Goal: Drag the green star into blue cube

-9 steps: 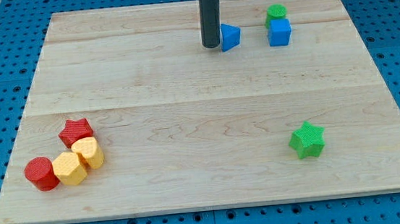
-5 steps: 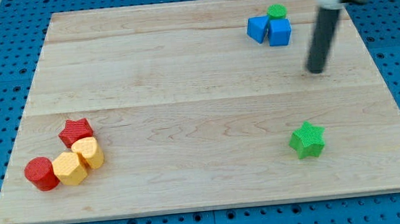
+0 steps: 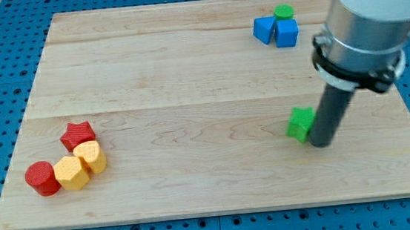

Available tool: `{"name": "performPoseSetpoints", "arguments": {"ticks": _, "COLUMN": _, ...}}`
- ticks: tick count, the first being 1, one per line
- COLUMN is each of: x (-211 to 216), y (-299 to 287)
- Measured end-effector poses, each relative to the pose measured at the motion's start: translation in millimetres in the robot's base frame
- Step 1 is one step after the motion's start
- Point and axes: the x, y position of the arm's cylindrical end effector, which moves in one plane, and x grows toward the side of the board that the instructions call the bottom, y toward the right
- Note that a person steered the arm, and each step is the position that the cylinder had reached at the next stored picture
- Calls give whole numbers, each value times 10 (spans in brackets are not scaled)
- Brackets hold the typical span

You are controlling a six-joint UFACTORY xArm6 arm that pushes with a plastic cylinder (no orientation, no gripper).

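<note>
A light wooden board (image 3: 186, 72) is lying on a blue pegboard, seen from above and slightly in front. My tip (image 3: 321, 143), the lower end of a dark rod with nothing to open or close, is resting on the board and pressing against the view's right side of the green star (image 3: 299, 122), partly covering it. The star is sitting in the board's lower right area. The blue cube (image 3: 286, 32) is standing well apart from it, near the view's top, almost straight up from the star, touching a blue wedge-like block (image 3: 263, 29) on its left and a green cylinder (image 3: 283, 11) behind it. Because my tip is lying to the star's right and slightly below, a push from here would likely be sending the star leftward; the tip probably needs to get fully beneath the star to be driving it up toward the cube.
</note>
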Motion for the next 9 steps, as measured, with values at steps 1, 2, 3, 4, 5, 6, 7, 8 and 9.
{"name": "performPoseSetpoints", "arguments": {"ticks": 1, "x": -68, "y": -58}}
{"name": "performPoseSetpoints", "arguments": {"ticks": 2, "x": -353, "y": -184}}
{"name": "performPoseSetpoints", "arguments": {"ticks": 3, "x": -594, "y": -449}}
{"name": "performPoseSetpoints", "arguments": {"ticks": 4, "x": -614, "y": -492}}
{"name": "performPoseSetpoints", "arguments": {"ticks": 5, "x": -614, "y": -487}}
{"name": "performPoseSetpoints", "arguments": {"ticks": 6, "x": -614, "y": -533}}
{"name": "performPoseSetpoints", "arguments": {"ticks": 7, "x": -436, "y": -564}}
{"name": "performPoseSetpoints", "arguments": {"ticks": 8, "x": -406, "y": -861}}
{"name": "performPoseSetpoints", "arguments": {"ticks": 9, "x": -972, "y": -896}}
